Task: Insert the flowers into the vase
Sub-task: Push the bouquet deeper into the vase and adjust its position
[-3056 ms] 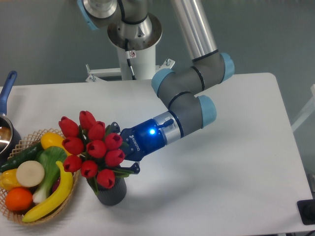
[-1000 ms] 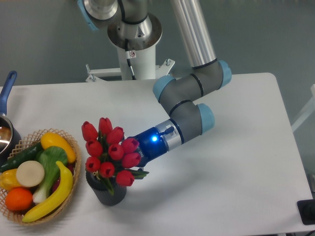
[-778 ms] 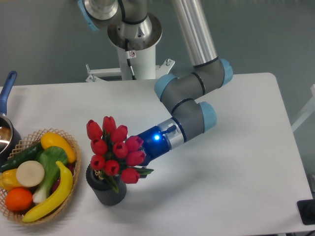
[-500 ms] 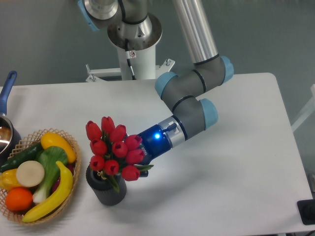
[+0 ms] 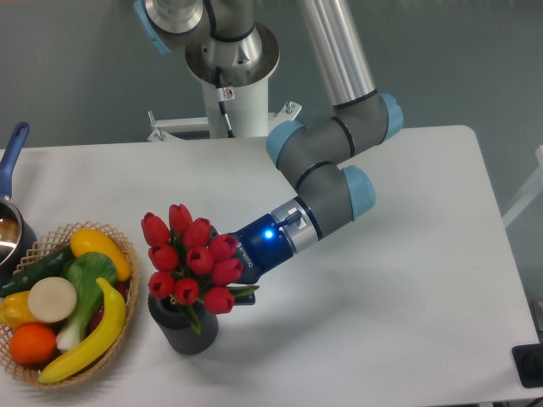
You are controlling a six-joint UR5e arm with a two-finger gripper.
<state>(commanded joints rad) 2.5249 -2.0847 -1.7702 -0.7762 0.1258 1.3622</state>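
- A wicker basket sits just left of the vase, holding a banana, an orange, a cucumber and other toy produce.
- A blue-handled pot is at the table's left edge.
- The flowers stand with their stems down in the vase's mouth.
- The gripper is behind the blooms; its fingers are hidden, so I cannot tell their state.

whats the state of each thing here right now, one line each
flowers: bunched, tilted, stems reaching into the vase mouth
vase: upright on the table, beside the basket
end effector: behind the blooms, fingers hidden, so their state can't be told
basket: full of toy fruit and vegetables
pot: at the left edge, mostly cropped
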